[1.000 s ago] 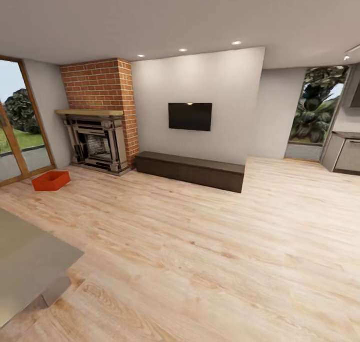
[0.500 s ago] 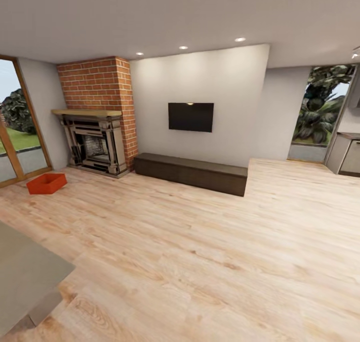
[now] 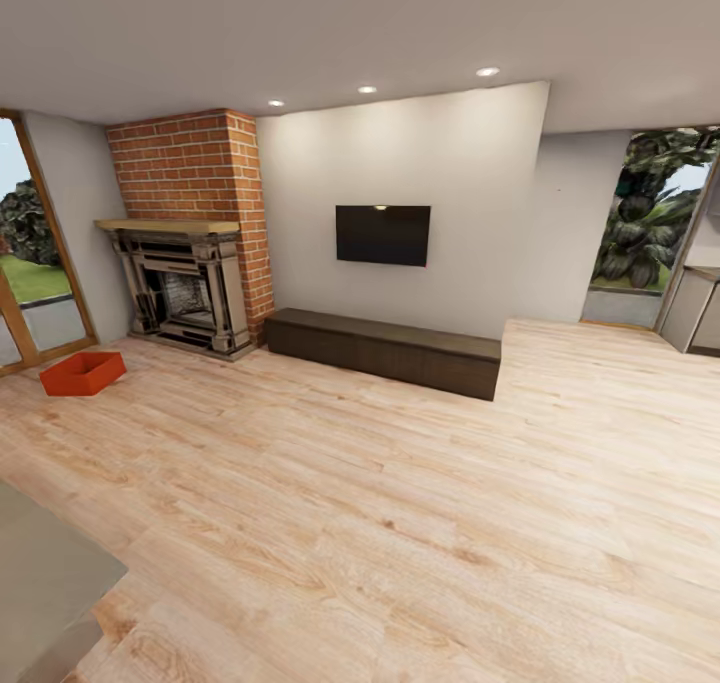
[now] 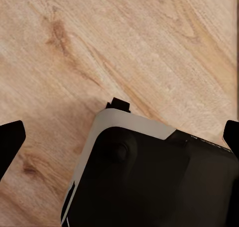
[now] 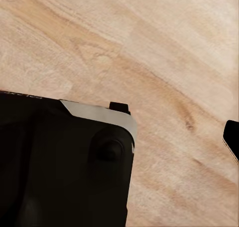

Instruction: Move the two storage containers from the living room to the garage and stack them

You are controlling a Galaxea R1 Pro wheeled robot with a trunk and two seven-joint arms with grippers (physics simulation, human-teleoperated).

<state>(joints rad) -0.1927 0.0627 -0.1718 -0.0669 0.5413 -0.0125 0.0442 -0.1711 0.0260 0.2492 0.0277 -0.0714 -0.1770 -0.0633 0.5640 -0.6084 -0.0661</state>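
Your bin (image 3: pixel 83 373) sits at the left edge of the head view on the plank floor (image 3: pixel 400 503): red-orange, rectangular, open-topped, thin plain walls, no label legible. Just behind it stand a wood-framed glass door (image 3: pixel 30 253) and a dark ornate fireplace (image 3: pixel 185 298) under red brick. The left hand (image 4: pixel 119 142) is spread wide above matte wood grain; the right hand (image 5: pixel 231 139) is spread wide too.

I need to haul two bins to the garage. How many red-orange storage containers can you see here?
1. The storage container sits on the wood floor between the fireplace and the glass door. The second may be out of frame.
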